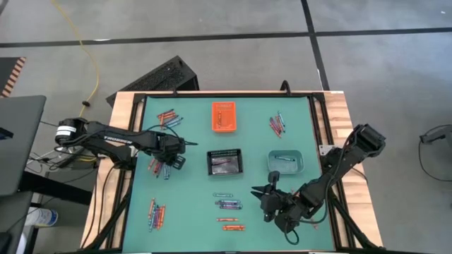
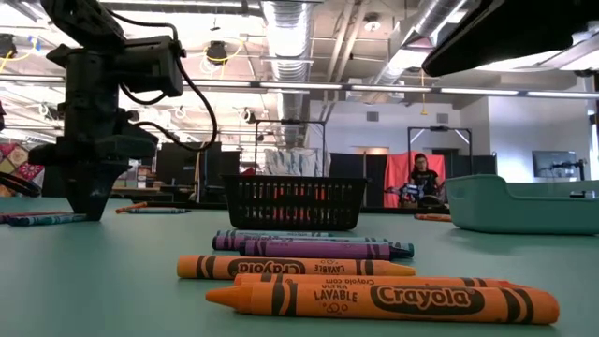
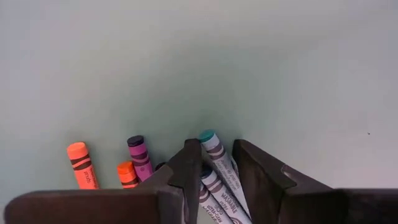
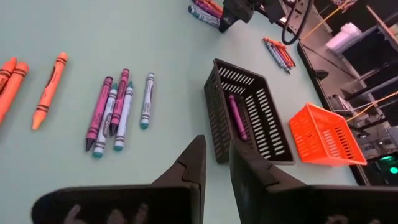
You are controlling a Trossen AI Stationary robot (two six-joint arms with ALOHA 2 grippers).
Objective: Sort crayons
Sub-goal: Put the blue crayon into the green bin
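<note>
While the green table mat (image 1: 194,212) carries all items, the black mesh bin (image 1: 225,161) at its centre serves as the reference point.

The left arm (image 1: 113,139) reaches in from the table's left edge and extends horizontally toward the bin. Its left gripper (image 1: 171,159) is lowered onto a crayon pile (image 1: 161,167) to the left of the bin. In the left wrist view the fingers (image 3: 188,163) stand slightly apart, straddling a teal crayon (image 3: 214,151); whether they are clamped on it cannot be told. That crayon's long axis runs along the fingers, teal tip forward.

The right arm (image 1: 339,162) enters from the right edge and folds back diagonally. Its right gripper (image 1: 263,190) sits right of and in front of the bin, fingers nearly together with a narrow gap, empty.

The orange bin (image 1: 224,116) stands behind the mesh bin; the teal bin (image 1: 285,161) is beside it on the right.

Loose crayons (image 1: 227,204) lie in front of the mesh bin, long axes parallel to the table's front edge. A purple crayon (image 4: 235,116) lies inside the mesh bin along its length.
</note>
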